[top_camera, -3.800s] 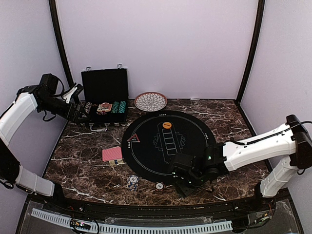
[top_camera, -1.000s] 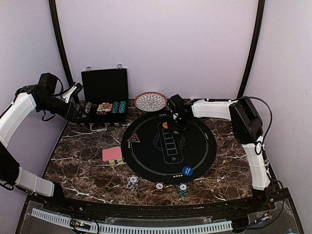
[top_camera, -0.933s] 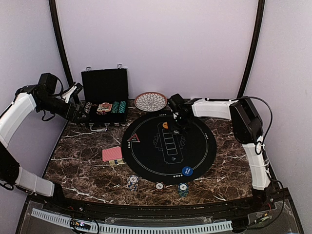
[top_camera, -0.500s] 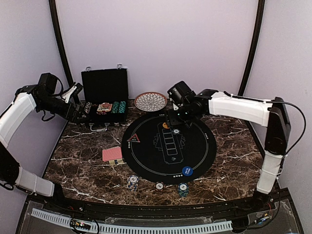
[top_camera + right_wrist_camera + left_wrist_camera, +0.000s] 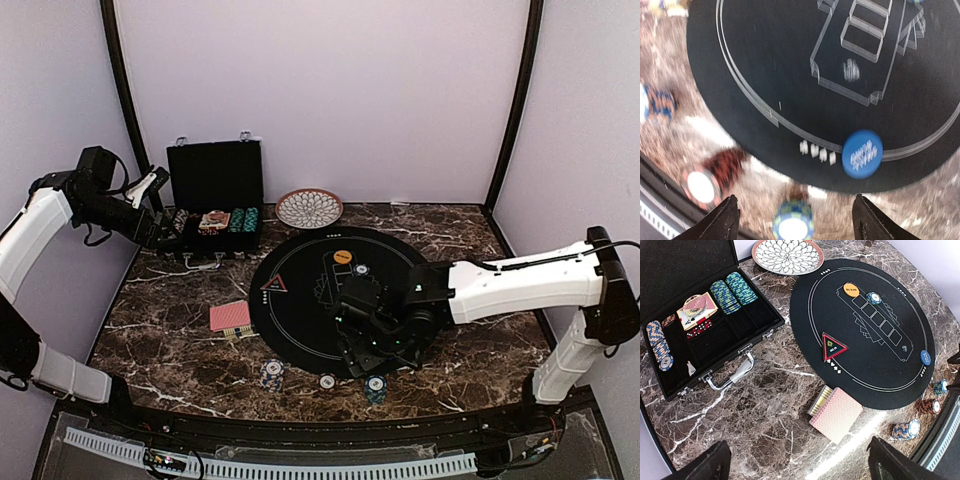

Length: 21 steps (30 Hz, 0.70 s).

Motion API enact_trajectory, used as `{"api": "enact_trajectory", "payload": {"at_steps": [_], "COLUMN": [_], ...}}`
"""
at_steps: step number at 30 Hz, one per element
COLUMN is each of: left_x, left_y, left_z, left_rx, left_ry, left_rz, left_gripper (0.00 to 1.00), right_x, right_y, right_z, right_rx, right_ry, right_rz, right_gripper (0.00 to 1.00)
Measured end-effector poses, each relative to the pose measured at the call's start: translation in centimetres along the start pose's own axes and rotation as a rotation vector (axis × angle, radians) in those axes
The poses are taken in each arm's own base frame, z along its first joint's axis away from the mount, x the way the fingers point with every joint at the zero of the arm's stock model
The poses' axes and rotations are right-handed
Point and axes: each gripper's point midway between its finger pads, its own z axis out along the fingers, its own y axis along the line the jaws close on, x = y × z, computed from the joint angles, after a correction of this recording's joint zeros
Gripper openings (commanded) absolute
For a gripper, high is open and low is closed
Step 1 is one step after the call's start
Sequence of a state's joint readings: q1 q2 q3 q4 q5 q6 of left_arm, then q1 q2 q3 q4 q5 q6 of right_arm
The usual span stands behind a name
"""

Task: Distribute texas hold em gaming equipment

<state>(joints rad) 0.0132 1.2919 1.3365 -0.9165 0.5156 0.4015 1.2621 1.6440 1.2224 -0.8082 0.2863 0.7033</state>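
Back from the far orange button disc (image 5: 343,257), the right claw (image 5: 795,202) hangs wide and empty, a blue-green chip stack (image 5: 792,226) framed between its fingers (image 5: 729,220), likely lined up for pickup.

Black mat (image 5: 880,365), orange disc (image 5: 851,289), blue disc (image 5: 862,153), red-backed cards (image 5: 837,415).

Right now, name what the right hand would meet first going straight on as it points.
Probably the blue-green chip stack just off the mat, between the right hand's fingers; depth is unclear.
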Motion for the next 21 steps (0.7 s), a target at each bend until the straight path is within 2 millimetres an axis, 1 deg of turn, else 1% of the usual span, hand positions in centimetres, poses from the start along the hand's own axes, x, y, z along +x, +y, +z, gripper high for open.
{"api": "enact_trajectory", "payload": {"at_steps": [5, 10, 13, 21], "left_x": [0.0, 0.0, 0.0, 0.0], "left_y": [0.0, -0.1, -0.1, -0.1], "left_z": [-0.1, -0.1, -0.1, -0.1], "left_rx": [0.001, 0.001, 0.001, 0.002], "left_ry": [0.001, 0.002, 0.002, 0.003], "left_rz": [-0.001, -0.001, -0.001, 0.002], "left_gripper": [0.99, 0.99, 0.99, 0.99], "right_x": [3.2, 5.7, 6.4, 6.4], "right_y": [0.2, -0.3, -0.4, 0.4], "right_z": [0.0, 1.0, 1.5, 2.5], "right_rx": [-0.004, 0.007, 0.008, -0.020], "right_ry": [0.062, 0.127, 0.141, 0.136], "right_rz": [0.011, 0.022, 0.033, 0.061], "right_gripper": [0.78, 0.77, 0.76, 0.73]}}
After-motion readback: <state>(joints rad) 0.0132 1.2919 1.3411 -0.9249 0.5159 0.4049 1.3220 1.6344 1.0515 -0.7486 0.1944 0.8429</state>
